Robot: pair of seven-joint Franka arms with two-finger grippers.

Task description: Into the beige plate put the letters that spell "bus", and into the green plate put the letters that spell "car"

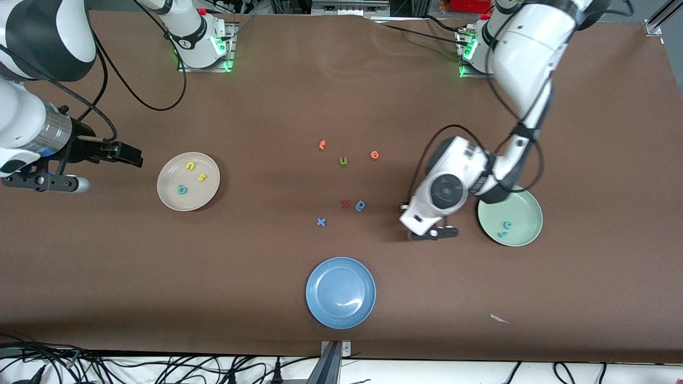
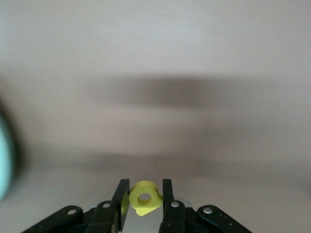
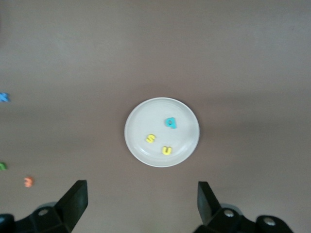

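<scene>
- The yellow "a" [image 2: 144, 198] sits pinched between the narrowed fingers of the left gripper [image 1: 433, 233], which hangs over bare table just beside the green plate [image 1: 525, 205], on the side toward the table's middle.
- In that plate lie the teal "c" [image 1: 508, 225] and the teal "r" [image 1: 502, 234], close together near the rim that faces the front camera; the "a" appears to be the last letter owed there.
- To finish the step well, the left gripper should carry the letter sideways until it is clearly over the plate's bare middle, come low, and only then part its fingers, since so light a foam piece could bounce or cling to a pad.
- The beige plate [image 1: 173, 200], toward the right arm's end of the table, holds the teal "b" [image 1: 182, 189], yellow "u" [image 1: 190, 166] and yellow "s" [image 1: 201, 177].
- The right gripper [image 3: 141, 201] waits with fingers spread wide and empty, hanging above that plate.
- Leftover letters lie between the plates, among them the olive "u" [image 1: 343, 161].
</scene>
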